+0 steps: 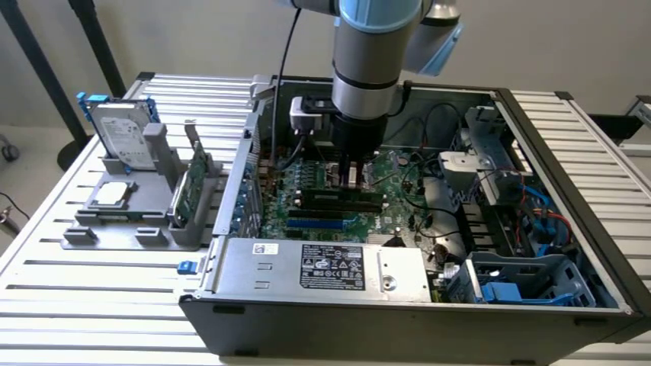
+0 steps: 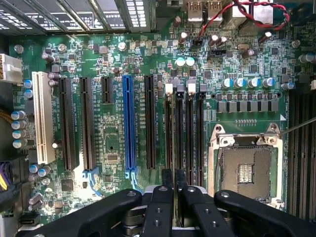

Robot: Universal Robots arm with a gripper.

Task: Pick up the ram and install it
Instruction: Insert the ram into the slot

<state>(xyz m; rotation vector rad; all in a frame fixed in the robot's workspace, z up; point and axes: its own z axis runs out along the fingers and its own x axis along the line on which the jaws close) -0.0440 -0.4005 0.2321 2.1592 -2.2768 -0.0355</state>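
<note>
my fingers (image 2: 174,190) are clenched on the top edge of the thin green ram stick (image 2: 174,178), poised just above the black memory slots (image 2: 183,128) on the green motherboard (image 2: 113,143); installing, i judge, needs square alignment then firm downward pressure.

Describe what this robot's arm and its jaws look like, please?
The arm is a thick silver-grey tube with light blue joint caps and a black band. A black cable runs down beside it to a small grey box at the wrist. The gripper is matte black, with jointed linkage bars held by round silver screws.
</note>
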